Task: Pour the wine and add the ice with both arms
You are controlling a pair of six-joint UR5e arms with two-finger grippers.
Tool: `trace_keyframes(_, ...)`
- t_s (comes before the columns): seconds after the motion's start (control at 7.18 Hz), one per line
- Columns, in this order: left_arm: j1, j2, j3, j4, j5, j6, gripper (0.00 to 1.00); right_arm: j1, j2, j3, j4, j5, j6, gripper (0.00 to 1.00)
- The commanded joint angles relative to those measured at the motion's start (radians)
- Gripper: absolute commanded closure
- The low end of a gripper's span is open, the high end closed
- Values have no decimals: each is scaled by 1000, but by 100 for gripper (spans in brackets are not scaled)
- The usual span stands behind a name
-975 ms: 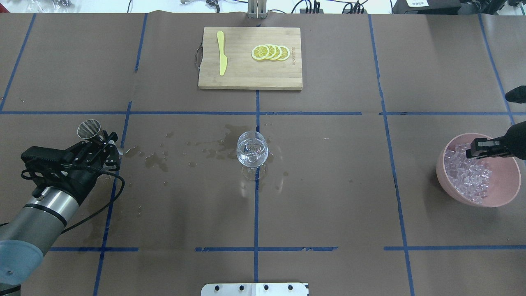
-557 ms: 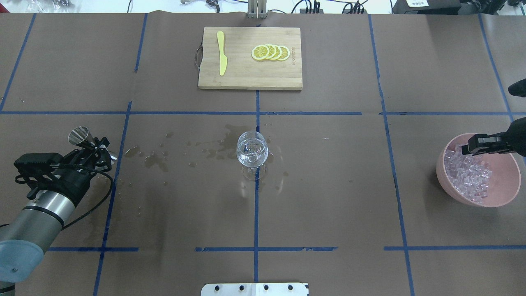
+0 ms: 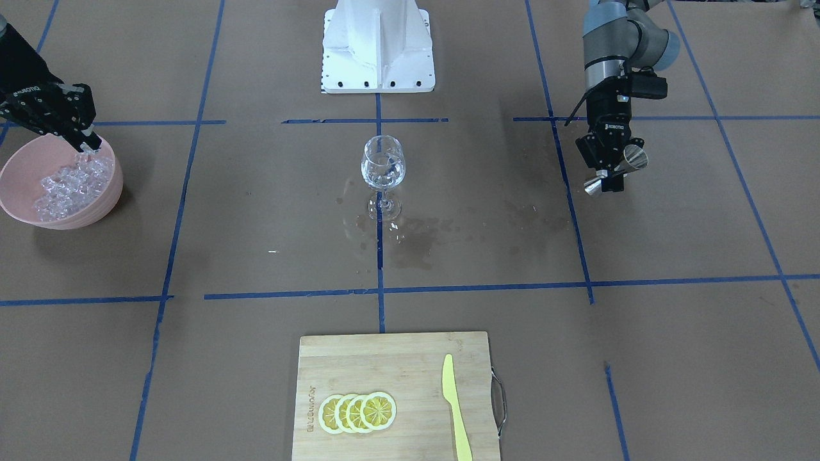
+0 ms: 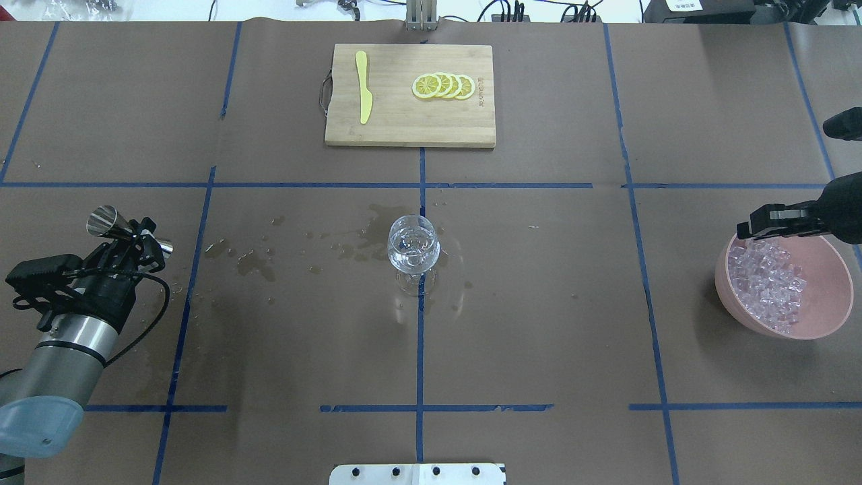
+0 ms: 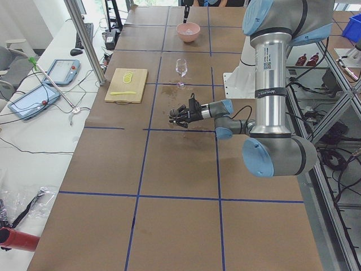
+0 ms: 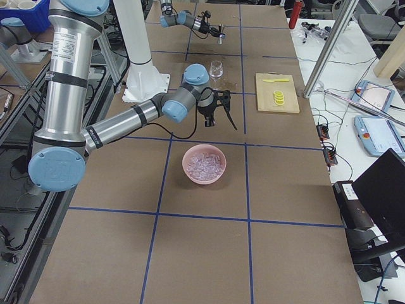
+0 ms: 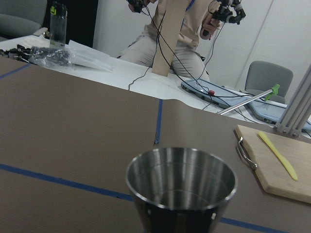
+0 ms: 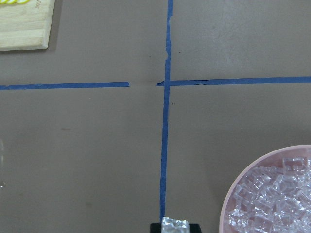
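My left gripper is shut on a steel jigger and holds it tilted above the table's left side; the jigger's cup looks empty in the left wrist view. The jigger also shows in the front-facing view. A wine glass with a little clear wine stands at the table's centre. My right gripper is shut on one ice chunk, above the left rim of a pink bowl full of ice.
A wooden cutting board at the far centre holds lemon slices and a yellow knife. Wet spill patches lie between the jigger and the glass. The white base block sits at the robot's edge.
My left gripper has moved left, away from the glass, with the jigger. My right gripper has lifted out of the ice in the bowl, up and toward its rim.
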Motion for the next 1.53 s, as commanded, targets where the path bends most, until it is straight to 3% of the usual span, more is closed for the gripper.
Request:
trace_keyframes(0.0,12,-4,57,20,35,-1,100,1,29,11,4,29,60,100)
trace_keyframes(0.56,70,-7,57,57,34,8,100,1,127,17,4,35,189,100)
trace_keyframes(1.39,95,-9,111,65,35,6,100,1,185,20,5,44,244,100)
